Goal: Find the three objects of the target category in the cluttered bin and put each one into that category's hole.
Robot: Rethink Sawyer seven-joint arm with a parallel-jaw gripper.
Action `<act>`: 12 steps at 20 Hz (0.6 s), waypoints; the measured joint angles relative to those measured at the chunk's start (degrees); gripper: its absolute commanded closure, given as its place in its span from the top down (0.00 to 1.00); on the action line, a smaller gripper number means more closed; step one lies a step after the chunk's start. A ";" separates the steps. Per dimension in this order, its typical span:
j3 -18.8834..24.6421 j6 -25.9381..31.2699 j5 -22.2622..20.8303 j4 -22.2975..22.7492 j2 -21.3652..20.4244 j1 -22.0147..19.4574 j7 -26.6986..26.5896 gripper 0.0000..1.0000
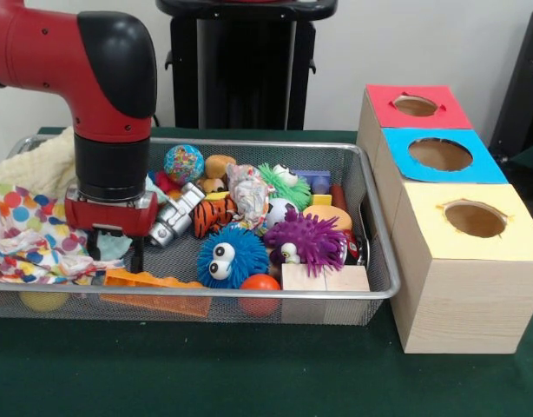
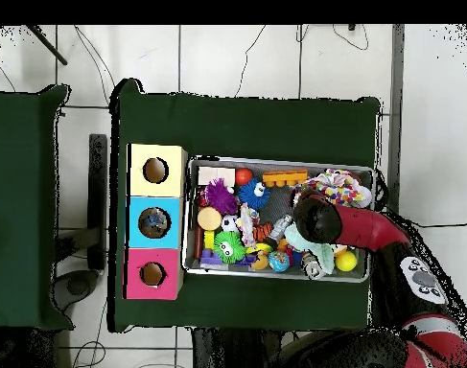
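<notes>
The wire mesh bin [image 1: 249, 294] lies on the green table, full of toys; it also shows in the overhead view [image 2: 281, 161]. One wrinkly plastic wrapper with colourful print [image 1: 247, 193] lies in the middle of the bin among the toys. Any bottles are hidden or too unclear to tell. My gripper [image 1: 115, 252] points down at the bin's left side, just right of a polka-dot cloth [image 1: 23, 230]. Its fingers [image 1: 138, 257] stand apart, low over the mesh, with something pale behind them. In the overhead view the arm's head [image 2: 311, 222] covers the gripper.
Three wooden boxes stand right of the bin, with a red top [image 1: 449, 109], a blue top [image 1: 479, 156] and a yellow top [image 1: 518, 234], each with a round hole. Something shows inside the blue box's hole [image 2: 154, 222]. A silver jointed toy, furry balls and an orange wedge [image 1: 149, 280] crowd the bin.
</notes>
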 measured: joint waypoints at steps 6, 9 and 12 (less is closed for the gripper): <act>0.07 -0.14 0.00 0.95 -0.65 0.01 0.00 0.00; 0.11 -0.13 0.00 1.95 -1.50 0.14 0.00 0.00; 0.18 -0.13 0.07 4.64 -4.11 0.49 0.00 0.00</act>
